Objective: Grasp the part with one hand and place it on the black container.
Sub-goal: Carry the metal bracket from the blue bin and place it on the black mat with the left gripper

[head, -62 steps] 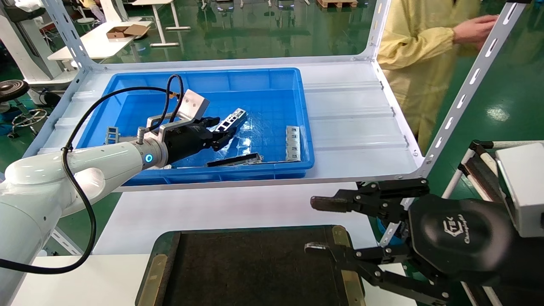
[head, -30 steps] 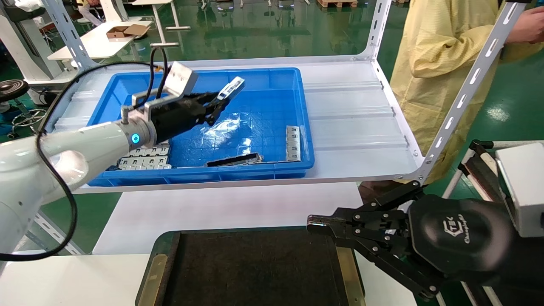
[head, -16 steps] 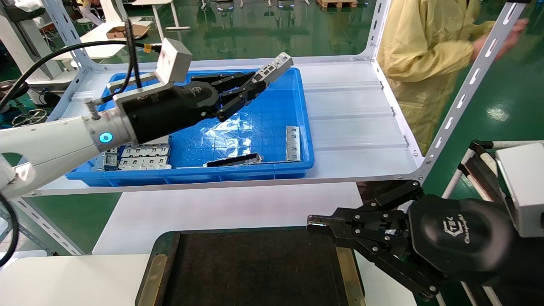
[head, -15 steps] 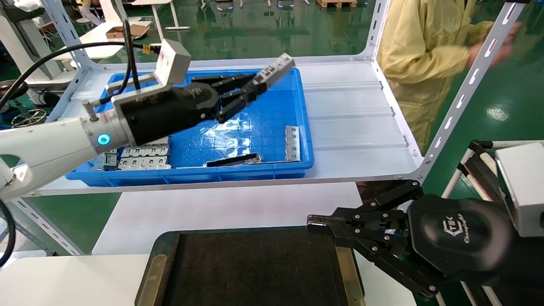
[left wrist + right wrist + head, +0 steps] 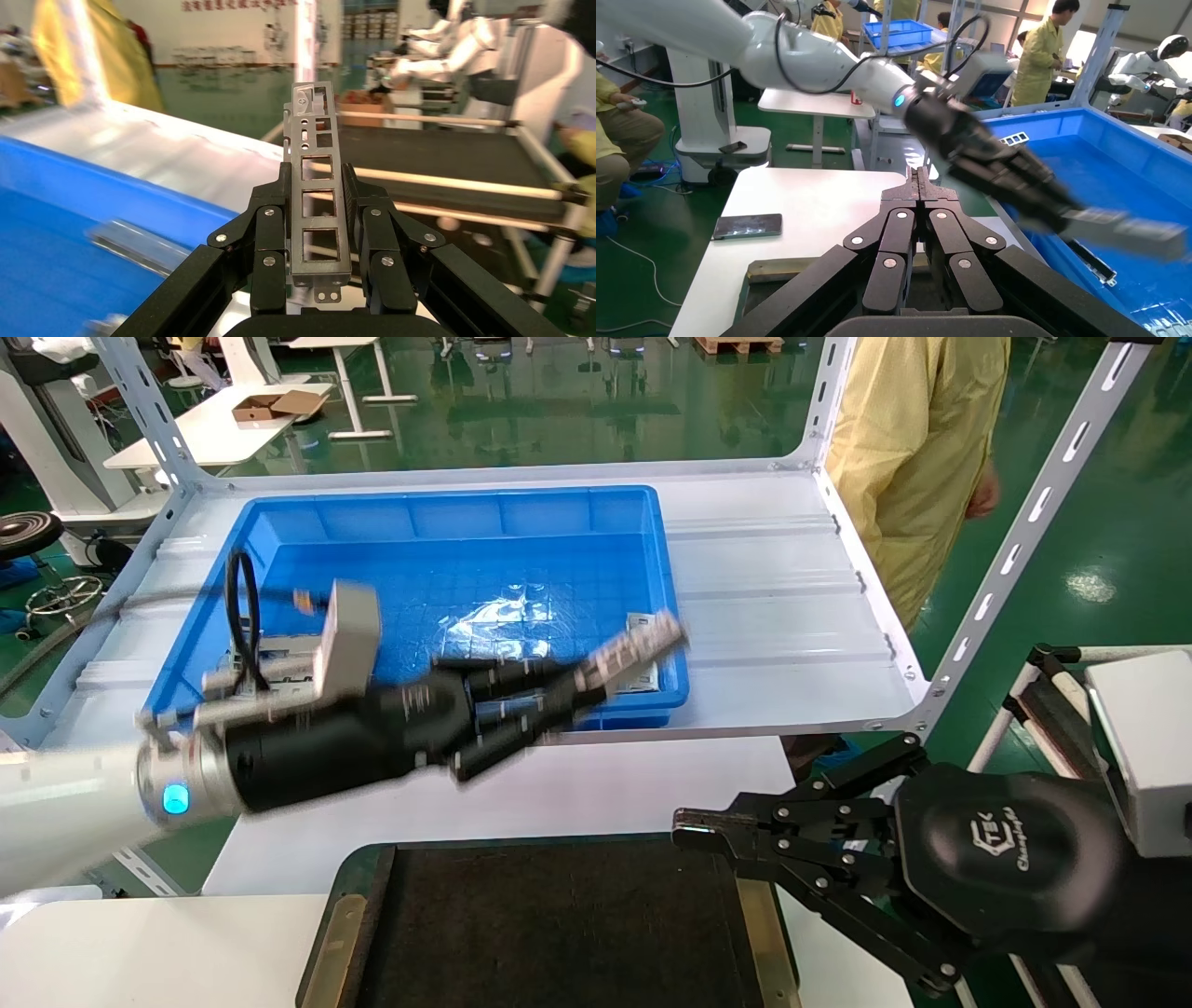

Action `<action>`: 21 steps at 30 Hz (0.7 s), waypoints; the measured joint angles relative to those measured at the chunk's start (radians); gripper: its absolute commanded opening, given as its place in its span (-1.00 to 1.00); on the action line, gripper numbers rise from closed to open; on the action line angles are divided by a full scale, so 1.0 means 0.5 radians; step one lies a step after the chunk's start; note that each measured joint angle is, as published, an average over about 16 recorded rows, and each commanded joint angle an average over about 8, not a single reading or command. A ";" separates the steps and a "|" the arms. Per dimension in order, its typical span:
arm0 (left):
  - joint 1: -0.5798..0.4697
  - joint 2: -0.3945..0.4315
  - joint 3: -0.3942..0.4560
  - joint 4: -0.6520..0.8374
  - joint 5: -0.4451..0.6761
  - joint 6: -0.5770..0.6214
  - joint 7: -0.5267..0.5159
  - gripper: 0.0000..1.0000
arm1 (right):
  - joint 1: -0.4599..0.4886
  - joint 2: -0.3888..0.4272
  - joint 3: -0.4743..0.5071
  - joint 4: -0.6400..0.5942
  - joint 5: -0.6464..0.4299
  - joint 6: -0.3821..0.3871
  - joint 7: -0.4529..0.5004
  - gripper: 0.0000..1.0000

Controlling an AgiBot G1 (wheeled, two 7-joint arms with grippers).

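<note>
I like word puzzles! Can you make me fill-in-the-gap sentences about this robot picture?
1. The part is held by the robot's ____ gripper.
2. The bin on the shelf is coloured ____.
3. The jaws of the right gripper are ____.
4. The black container has ____ parts lying on it.

Missing words: left; blue; shut; no

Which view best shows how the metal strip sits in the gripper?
The left wrist view: the metal strip stands sharp, clamped between the left gripper fingers. In the head view the strip is smeared by motion; the right wrist view shows it only blurred.
</note>
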 measured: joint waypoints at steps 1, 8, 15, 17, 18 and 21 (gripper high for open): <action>0.053 -0.015 0.000 -0.054 -0.015 0.012 -0.023 -1.00 | 0.000 0.000 0.000 0.000 0.000 0.000 0.000 -1.00; 0.436 -0.116 0.001 -0.480 -0.120 -0.013 -0.189 -1.00 | 0.000 0.000 0.000 0.000 0.000 0.000 0.000 -1.00; 0.823 -0.203 -0.010 -0.901 -0.181 -0.202 -0.355 -1.00 | 0.000 0.000 -0.001 0.000 0.000 0.000 0.000 -1.00; 0.928 -0.220 -0.016 -1.006 -0.184 -0.289 -0.398 -1.00 | 0.000 0.000 -0.001 0.000 0.000 0.000 0.000 -1.00; 0.981 -0.226 -0.020 -1.057 -0.182 -0.340 -0.421 -1.00 | 0.000 0.000 -0.001 0.000 0.001 0.000 0.000 -1.00; 1.142 -0.242 -0.030 -1.210 -0.168 -0.517 -0.492 -1.00 | 0.000 0.000 -0.001 0.000 0.001 0.000 0.000 -1.00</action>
